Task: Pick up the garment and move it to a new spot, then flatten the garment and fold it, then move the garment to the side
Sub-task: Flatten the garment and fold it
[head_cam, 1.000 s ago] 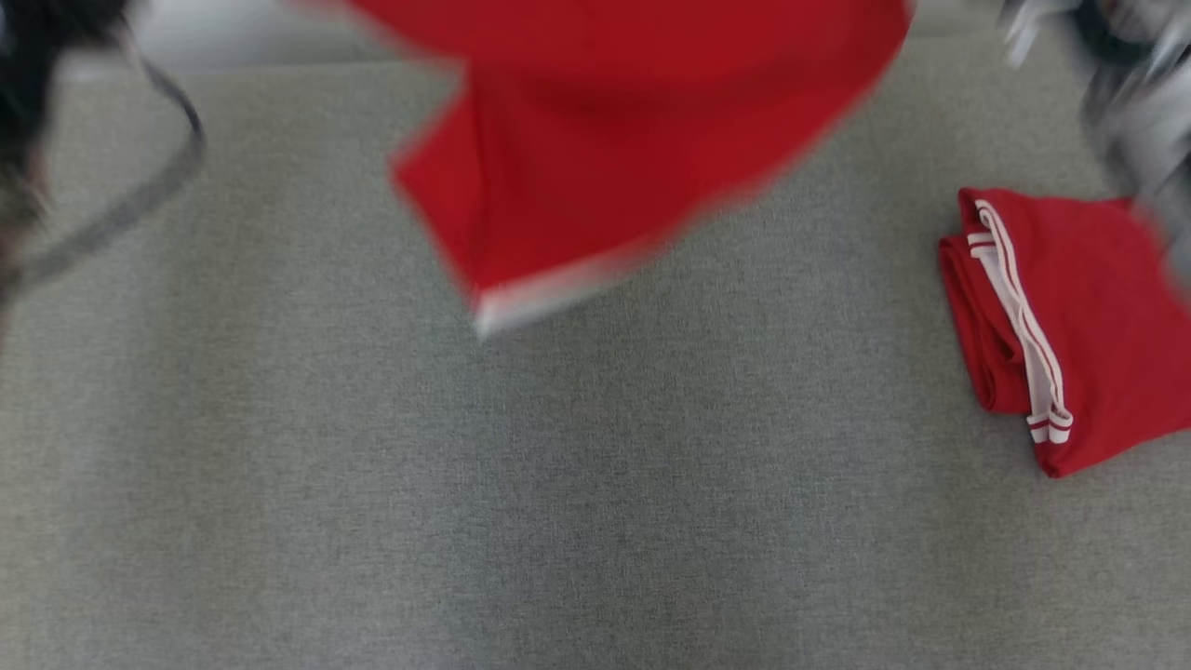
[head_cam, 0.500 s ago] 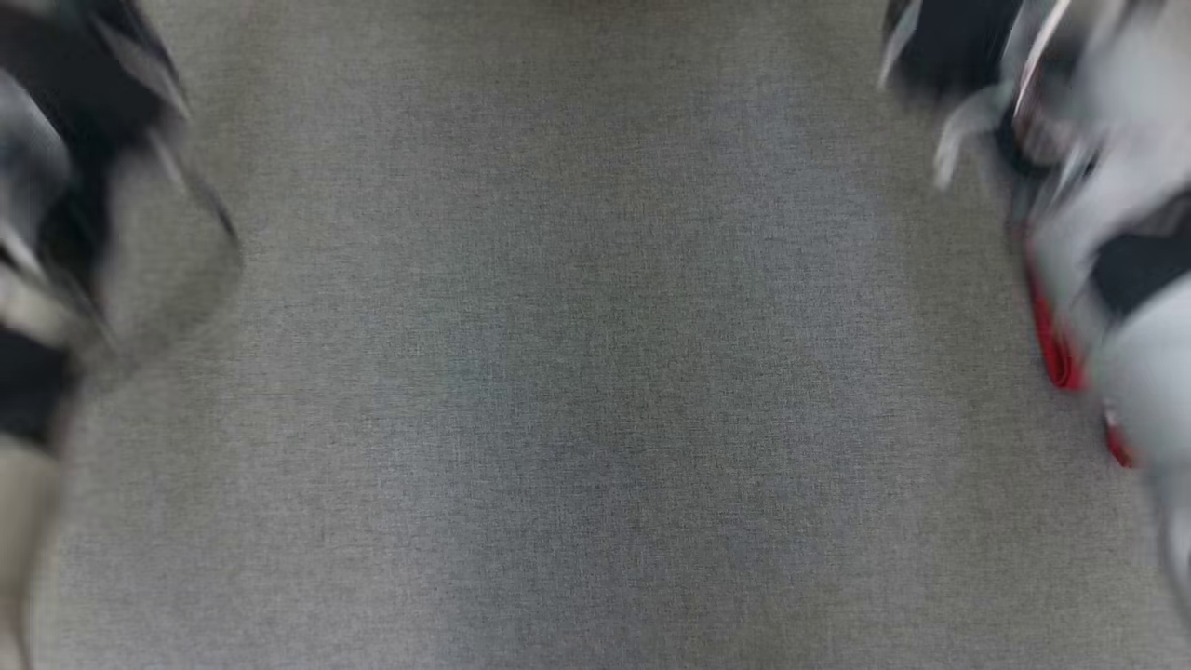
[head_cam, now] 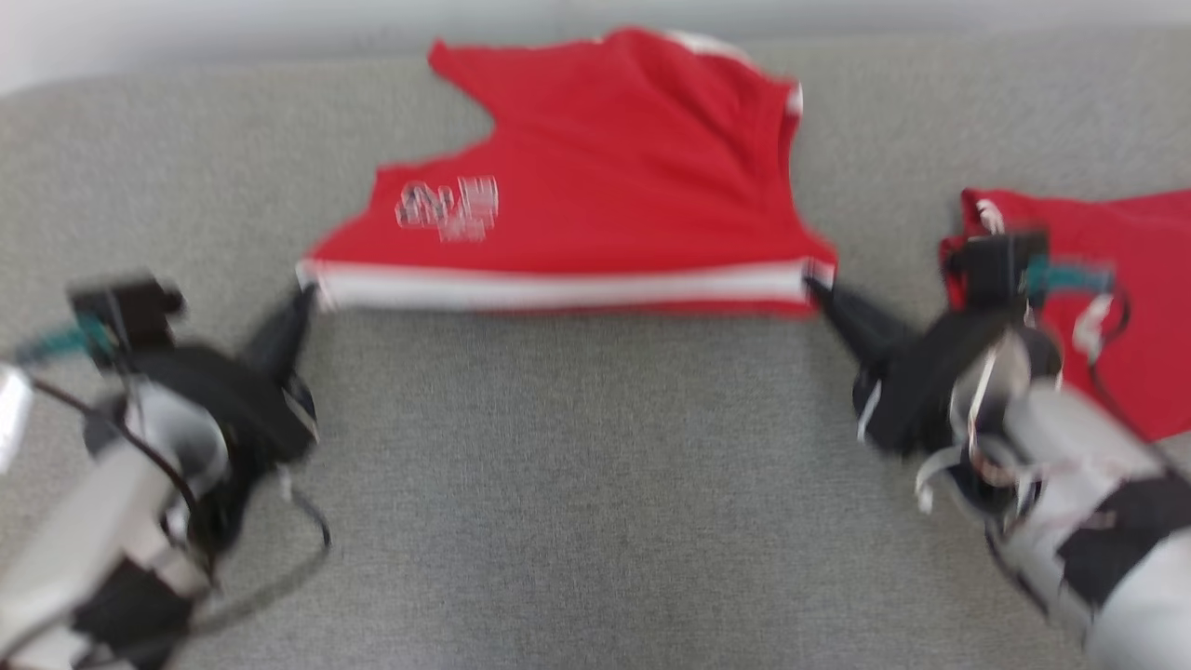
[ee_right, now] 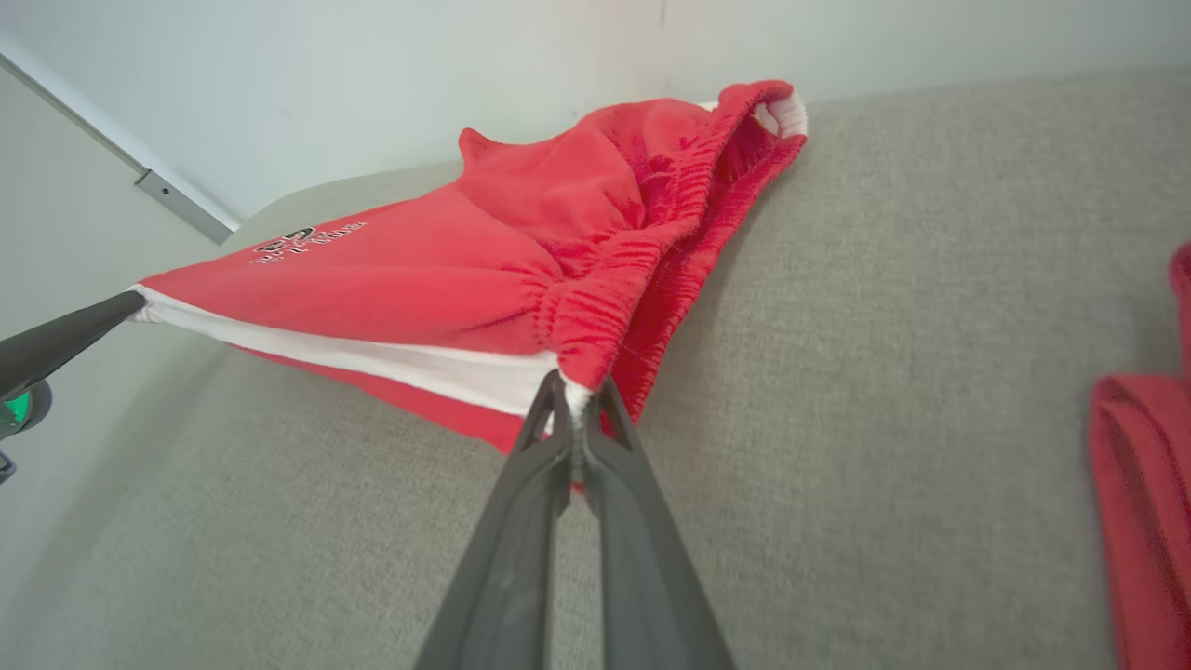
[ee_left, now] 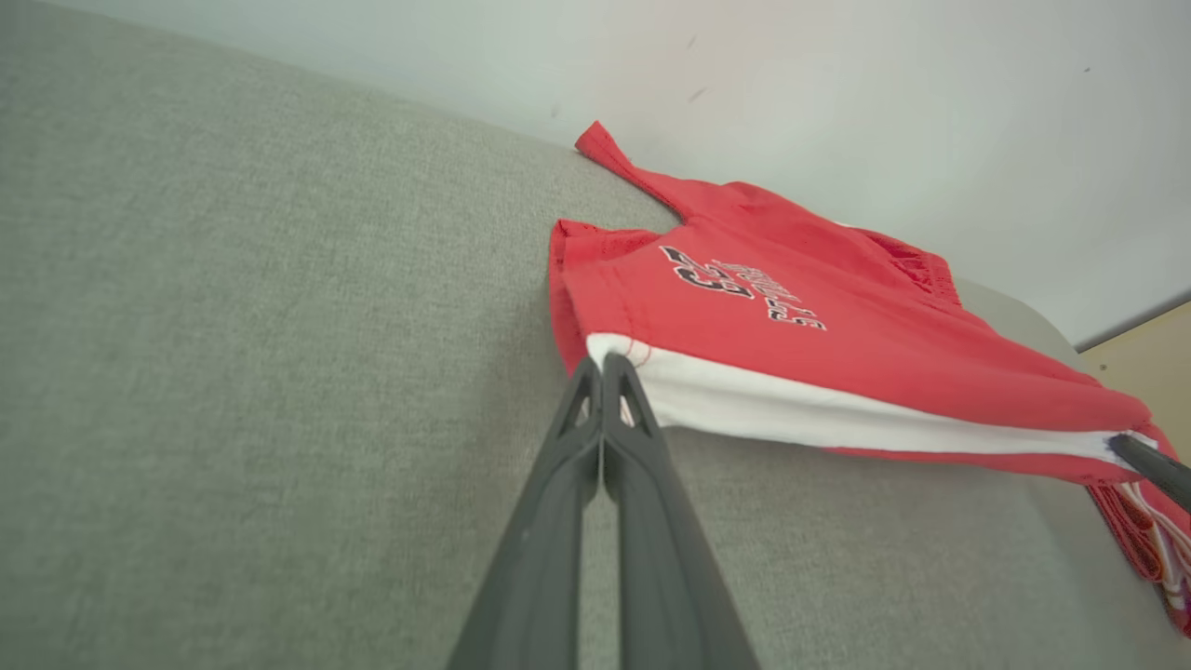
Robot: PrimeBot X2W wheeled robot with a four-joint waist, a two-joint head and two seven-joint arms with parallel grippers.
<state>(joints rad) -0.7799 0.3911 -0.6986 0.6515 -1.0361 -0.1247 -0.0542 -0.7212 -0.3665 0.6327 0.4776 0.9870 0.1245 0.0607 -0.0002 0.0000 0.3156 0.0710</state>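
The garment point(head_cam: 595, 186) is a pair of red shorts with a white side stripe and a small printed logo. It lies stretched across the far part of the grey table point(head_cam: 577, 484), white stripe edge toward me. My left gripper point(head_cam: 305, 300) is shut on the stripe's left corner point(ee_left: 609, 358). My right gripper point(head_cam: 815, 281) is shut on the stripe's right corner at the elastic waistband point(ee_right: 572, 386). The held edge is taut between the two grippers, a little above the table; the far part rests on the surface.
A second red garment point(head_cam: 1107, 288) with white trim lies folded at the table's right edge, just behind my right arm point(ee_right: 1140, 502). A pale wall rises behind the table's far edge. Bare grey cloth surface lies between me and the shorts.
The head view has swung and was blurred earlier. The shorts, hanging in the air a second ago, now lie spread on the table with both grippers at the near edge.
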